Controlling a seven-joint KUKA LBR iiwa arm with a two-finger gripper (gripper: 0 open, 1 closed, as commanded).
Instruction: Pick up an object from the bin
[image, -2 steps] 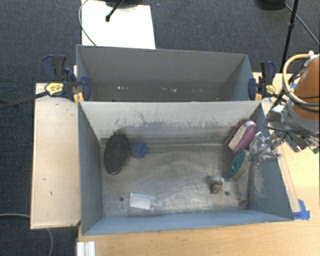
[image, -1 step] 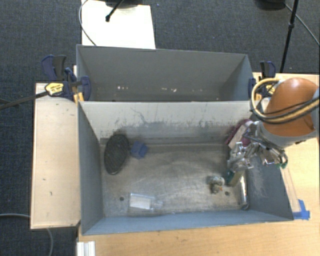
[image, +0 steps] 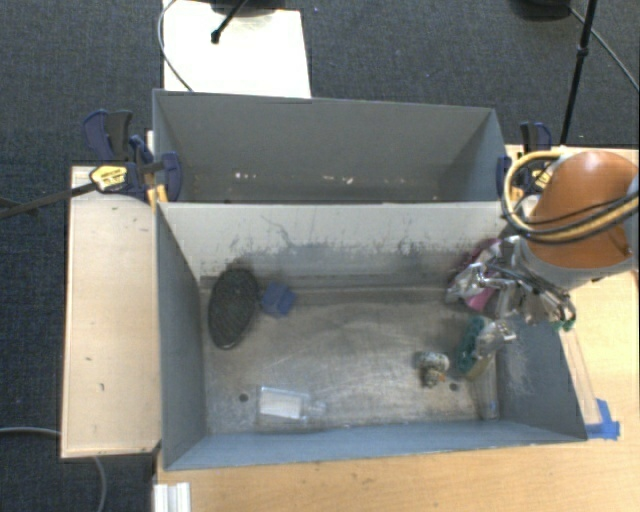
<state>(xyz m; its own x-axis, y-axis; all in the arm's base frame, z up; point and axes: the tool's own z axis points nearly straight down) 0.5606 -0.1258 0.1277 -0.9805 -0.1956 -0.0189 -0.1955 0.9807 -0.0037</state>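
Observation:
My gripper (image: 497, 308) is low over the right end of the bin, close to the right wall. Just below it, a dark teal, elongated thing (image: 468, 351) stands tilted on the floor, touching or nearly touching the gripper's lower end. Whether the gripper holds it I cannot tell. A small grey and tan lump (image: 432, 368) lies on the floor just left of the teal thing. A bit of pink (image: 481, 295) shows at the gripper's left side; what it belongs to is unclear.
At the bin's left end lie a black oval brush-like thing (image: 231, 306) and, beside it, a small blue piece (image: 277, 298). A clear plastic item (image: 281, 404) rests near the front wall. The arm's orange cover and cables hang over the right rim.

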